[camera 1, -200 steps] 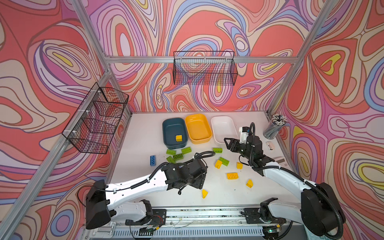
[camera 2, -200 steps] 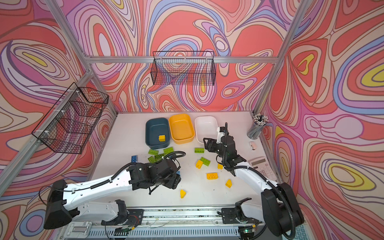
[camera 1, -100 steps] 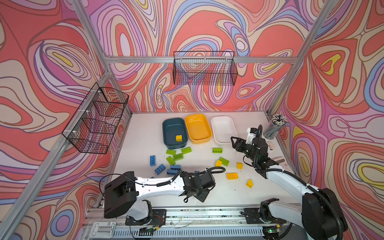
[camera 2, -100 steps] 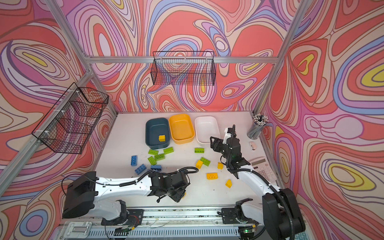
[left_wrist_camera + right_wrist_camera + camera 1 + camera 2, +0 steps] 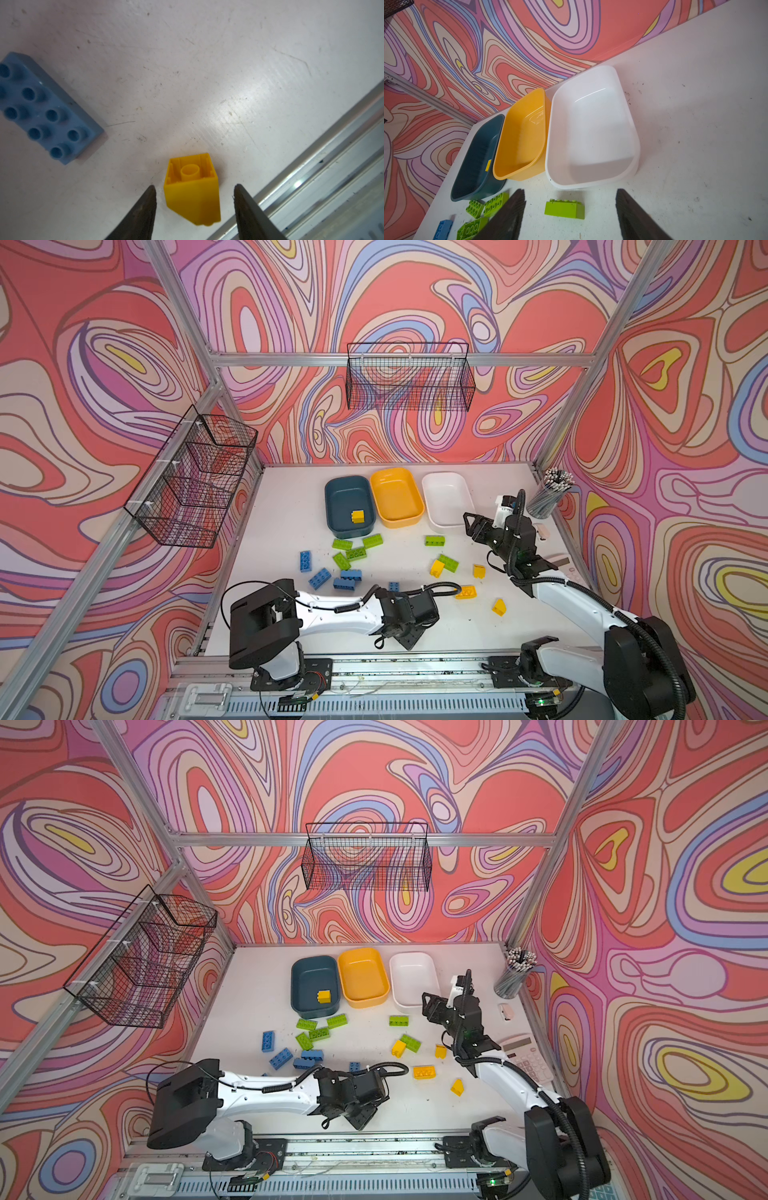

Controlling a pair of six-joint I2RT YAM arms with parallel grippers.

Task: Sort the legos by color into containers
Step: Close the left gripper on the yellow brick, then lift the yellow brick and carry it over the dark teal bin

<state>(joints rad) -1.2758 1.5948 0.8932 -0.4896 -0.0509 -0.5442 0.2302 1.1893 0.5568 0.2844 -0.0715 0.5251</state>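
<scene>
While the left gripper point(image 5: 194, 186), jaws apart, straddles a yellow wedge point(image 5: 193, 199) at six o'clock, the right gripper point(image 5: 570, 190) gapes at two o'clock.

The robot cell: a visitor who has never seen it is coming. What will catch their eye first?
The swirling red, pink and lilac walls surround the cell. At the back of the table stand the teal tub, yellow-orange tub and white tub in a row, a lone yellow brick in the teal one. Near the front rail the left gripper, open, straddles a yellow wedge brick.
</scene>
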